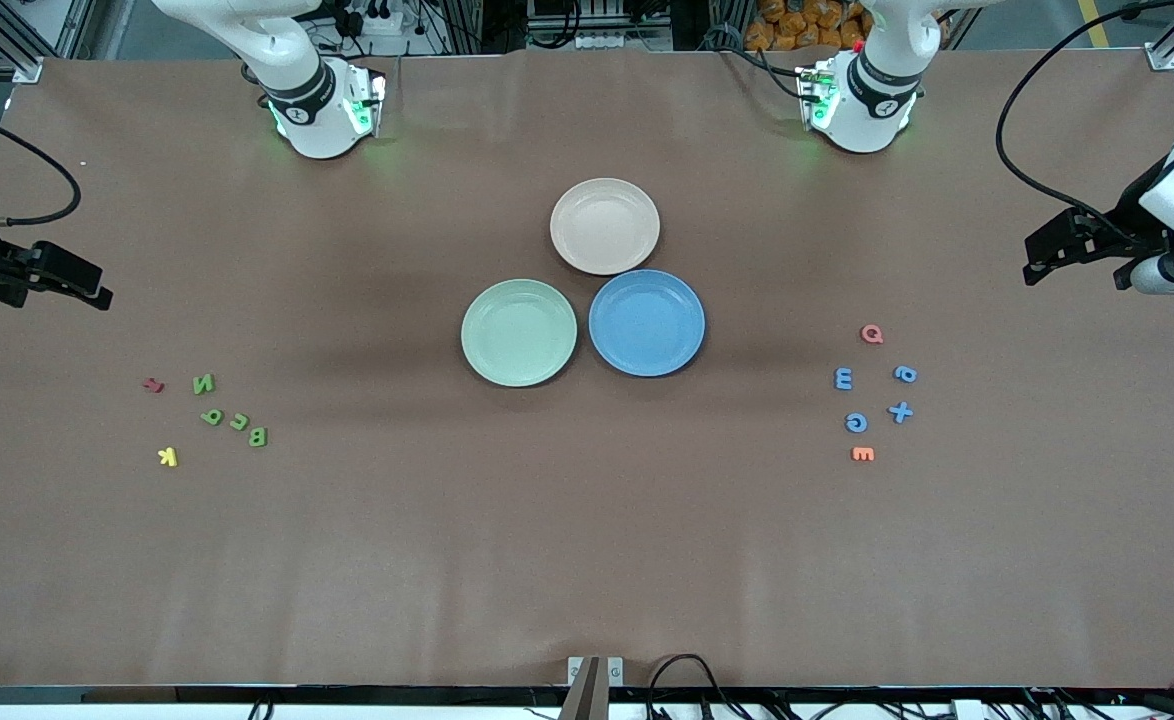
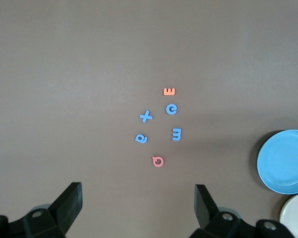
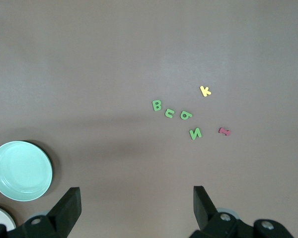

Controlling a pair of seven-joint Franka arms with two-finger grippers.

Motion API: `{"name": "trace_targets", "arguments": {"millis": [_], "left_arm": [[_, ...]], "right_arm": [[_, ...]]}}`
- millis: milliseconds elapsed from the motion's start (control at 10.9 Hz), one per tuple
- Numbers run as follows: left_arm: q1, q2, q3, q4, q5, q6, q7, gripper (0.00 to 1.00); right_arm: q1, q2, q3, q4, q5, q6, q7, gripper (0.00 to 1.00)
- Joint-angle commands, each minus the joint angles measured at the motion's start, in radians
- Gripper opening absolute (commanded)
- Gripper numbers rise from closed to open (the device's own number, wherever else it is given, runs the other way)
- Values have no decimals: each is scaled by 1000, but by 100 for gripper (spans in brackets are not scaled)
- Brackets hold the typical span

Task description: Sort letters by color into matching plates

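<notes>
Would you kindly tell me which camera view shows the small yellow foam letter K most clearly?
The right wrist view: the small yellow foam letter K sits unobstructed, its shape readable. The front view shows it smaller, near the right arm's end. The left wrist view misses it.

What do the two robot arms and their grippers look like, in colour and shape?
Both arms are glossy white with black joint rings; their bases glow green. The left gripper and right gripper are matt black, each with two wedge-shaped fingers. Black cables loop toward both wrists.

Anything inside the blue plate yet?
Nothing: the blue plate shows only its bare inside. All four blue letters lie on the table toward the left arm's end. What lies under it is covered.
</notes>
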Motion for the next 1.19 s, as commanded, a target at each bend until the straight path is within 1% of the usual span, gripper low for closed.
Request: {"name": "trace_targets", "arguments": {"millis": [0,643,918,1102], "left_arm": [[7,8,-4,18,-19,-2,23,100],[4,11,-4,18,-14,-6,22,100],[4,28,-7,12,-14,-41,26,100],[-1,25,-10,18,-12,-42,25,100]], "right_arm": [[-15,-10,17,-1,-14,0,-4,100],[-22,-7,11,-1,-13,-7,-4,100],[-22,-7,11,-1,-13,-12,-4,100],[-22,-8,11,-1,-13,-12,-4,100]]}}
